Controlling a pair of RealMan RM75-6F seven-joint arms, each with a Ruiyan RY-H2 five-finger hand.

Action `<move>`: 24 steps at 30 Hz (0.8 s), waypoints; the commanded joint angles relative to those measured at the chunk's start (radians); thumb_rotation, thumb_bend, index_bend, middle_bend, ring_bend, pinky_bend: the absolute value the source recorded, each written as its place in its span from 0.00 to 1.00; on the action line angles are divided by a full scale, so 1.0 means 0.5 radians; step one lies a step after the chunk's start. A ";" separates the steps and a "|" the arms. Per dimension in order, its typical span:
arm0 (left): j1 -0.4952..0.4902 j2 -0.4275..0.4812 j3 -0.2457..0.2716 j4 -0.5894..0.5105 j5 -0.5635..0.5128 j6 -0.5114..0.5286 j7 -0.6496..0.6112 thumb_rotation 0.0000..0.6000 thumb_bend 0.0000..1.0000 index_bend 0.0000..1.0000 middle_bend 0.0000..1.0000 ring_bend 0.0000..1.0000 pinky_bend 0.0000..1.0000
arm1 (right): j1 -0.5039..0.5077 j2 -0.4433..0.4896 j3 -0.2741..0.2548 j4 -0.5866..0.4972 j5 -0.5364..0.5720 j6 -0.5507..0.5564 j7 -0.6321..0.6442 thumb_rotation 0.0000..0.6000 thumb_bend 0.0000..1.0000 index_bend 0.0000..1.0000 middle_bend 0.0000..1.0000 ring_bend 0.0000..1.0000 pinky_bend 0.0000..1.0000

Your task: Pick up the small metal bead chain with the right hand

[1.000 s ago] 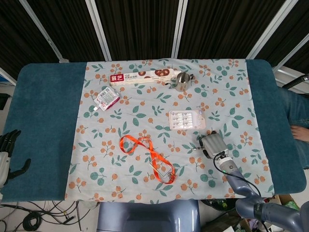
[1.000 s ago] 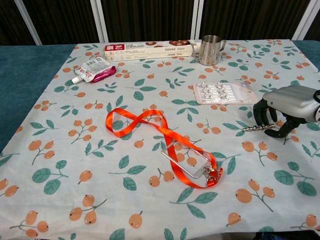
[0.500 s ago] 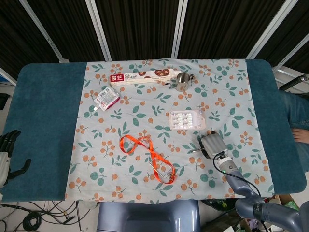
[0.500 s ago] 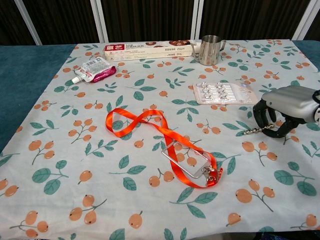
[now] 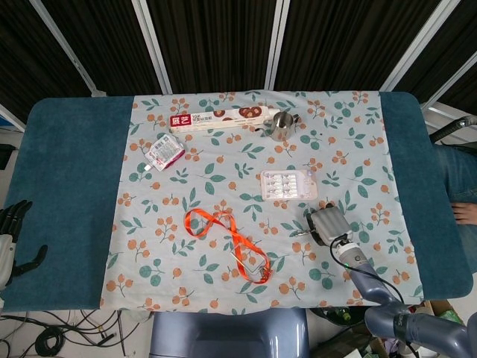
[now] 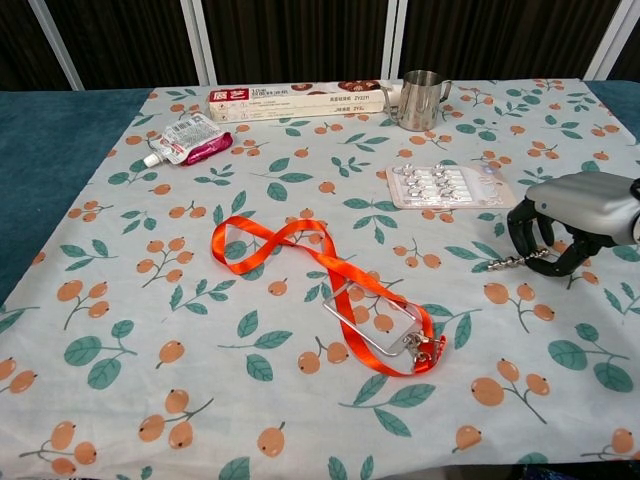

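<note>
Right hand low over the worktop at its right side, just past the blister pack. Fingers curled down around the small metal bead chain — one end trails out on the floral cloth to the hand's left. Grip looks closed on the chain, though contact is hard to confirm. Advice: close firmly before lifting, rise straight up — a thin chain slips easily. Left hand idle at the worktop's left edge, fingers apart, holding nothing.

We see our right hand with a silver-grey shell and black fingers, on a blue-grey arm; our left hand at nine o'clock shows black.
</note>
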 commanded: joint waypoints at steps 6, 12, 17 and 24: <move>-0.001 0.000 -0.001 0.001 0.000 -0.002 -0.002 1.00 0.34 0.00 0.04 0.00 0.00 | 0.005 0.024 0.027 -0.033 0.037 -0.029 0.055 1.00 0.39 0.59 0.47 0.47 0.29; 0.000 0.001 -0.001 0.001 0.001 0.000 -0.004 1.00 0.34 0.00 0.04 0.00 0.00 | 0.021 0.083 0.069 -0.115 0.092 -0.068 0.110 1.00 0.39 0.59 0.47 0.48 0.29; 0.001 0.002 0.000 -0.001 0.006 0.005 -0.005 1.00 0.34 0.00 0.04 0.00 0.00 | 0.037 0.141 0.104 -0.183 0.154 -0.088 0.123 1.00 0.39 0.59 0.47 0.48 0.29; 0.000 0.003 0.001 -0.004 0.010 0.003 -0.010 1.00 0.34 0.00 0.04 0.00 0.00 | 0.089 0.208 0.164 -0.228 0.289 -0.042 -0.016 1.00 0.39 0.59 0.47 0.48 0.29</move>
